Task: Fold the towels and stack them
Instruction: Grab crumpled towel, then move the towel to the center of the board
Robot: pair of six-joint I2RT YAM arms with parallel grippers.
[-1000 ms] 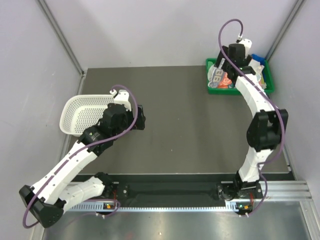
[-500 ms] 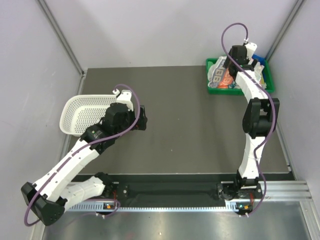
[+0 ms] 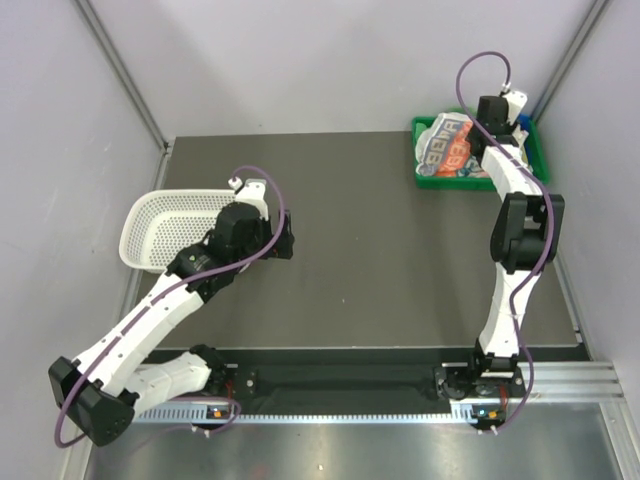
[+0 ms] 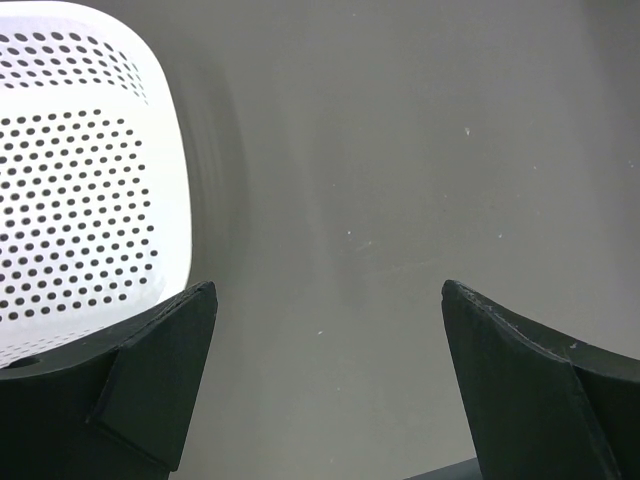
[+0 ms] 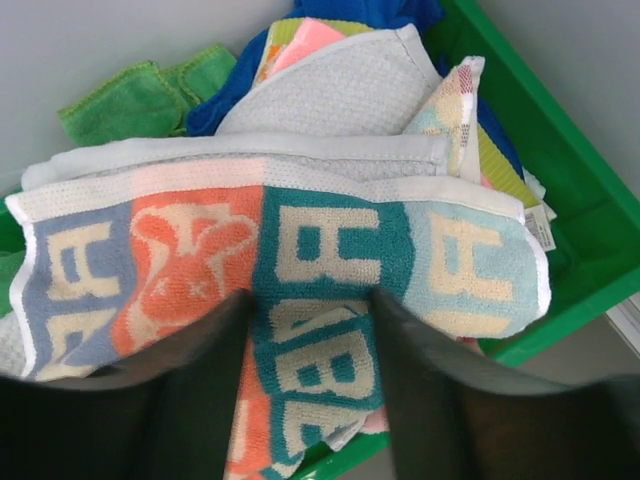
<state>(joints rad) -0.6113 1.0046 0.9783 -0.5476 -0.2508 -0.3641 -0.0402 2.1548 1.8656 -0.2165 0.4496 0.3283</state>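
Straddling a ridge of the lettered towel (image 5: 330, 240), heaped in the green tray (image 5: 580, 220), with right fingers (image 5: 180, 400); perhaps not yet pinching. Spread wide with left fingers (image 4: 150, 390) over worktop (image 4: 400, 150). Might drag the neighbouring grey towel (image 5: 350, 90) along, or slip off the thick fold.

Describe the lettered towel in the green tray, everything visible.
The lettered towel is terry-like cloth, white-edged, with blue, orange, teal and pale-blue blocks bearing cream letters. It lies crumpled on top in the green tray, against a grey-white towel. The right gripper straddles its middle; whether it pinches is unclear.
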